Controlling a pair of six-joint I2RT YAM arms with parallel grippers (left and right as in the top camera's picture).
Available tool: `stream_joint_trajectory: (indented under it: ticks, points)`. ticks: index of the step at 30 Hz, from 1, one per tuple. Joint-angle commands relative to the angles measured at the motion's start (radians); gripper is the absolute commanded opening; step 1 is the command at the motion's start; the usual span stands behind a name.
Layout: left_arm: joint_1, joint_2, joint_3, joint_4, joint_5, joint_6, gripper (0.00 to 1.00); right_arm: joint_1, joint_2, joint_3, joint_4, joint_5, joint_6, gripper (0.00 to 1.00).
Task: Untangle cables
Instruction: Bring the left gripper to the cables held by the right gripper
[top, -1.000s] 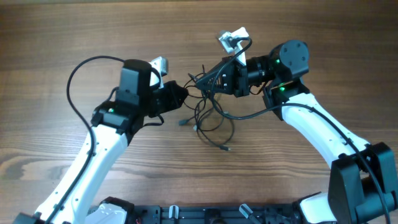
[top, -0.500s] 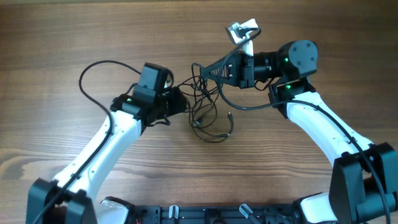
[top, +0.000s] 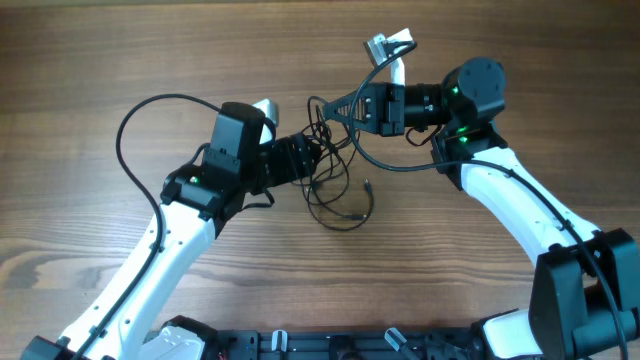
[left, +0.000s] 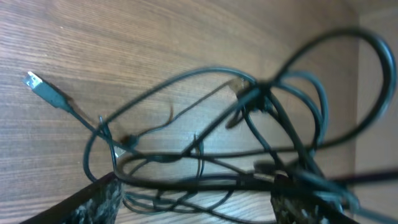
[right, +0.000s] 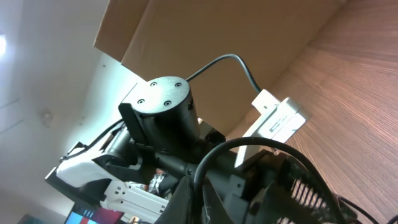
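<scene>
At the cables (left: 258, 96), left hand (top: 312, 158) has opened.

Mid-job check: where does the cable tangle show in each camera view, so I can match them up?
Overhead: the cable tangle lies at the centre of the picture.
Left wrist: it fills most of the frame, with its knot right of centre.
Right wrist: cannot tell. The blurred black loop along the bottom may be the arm's own wire.
Shared landmark: the wooden table.
</scene>
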Motion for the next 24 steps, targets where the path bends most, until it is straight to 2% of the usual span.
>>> stream_joint_trajectory:
  ticks: [1,6,11,14,18,24]
  points:
    - [-0.003,0.005,0.006,0.053,-0.128,-0.115,0.84,0.013,-0.006,0.008,0.029,0.003,0.044,0.05]
    - [-0.004,0.008,0.006,0.094,-0.197,-0.162,0.98,0.035,-0.006,0.008,0.069,0.003,0.078,0.05]
    - [-0.008,0.045,0.006,0.164,-0.196,-0.148,1.0,0.04,-0.006,0.008,0.082,0.006,0.175,0.05]
    - [-0.042,0.074,0.005,0.236,-0.191,-0.067,1.0,0.04,-0.006,0.008,0.083,0.006,0.277,0.05]
    - [-0.095,0.086,0.005,0.28,-0.173,0.037,1.0,0.039,-0.006,0.008,0.083,0.005,0.318,0.05]
    - [-0.085,0.085,0.005,0.306,0.114,0.27,1.0,0.032,-0.006,0.008,0.087,-0.011,0.367,0.05]
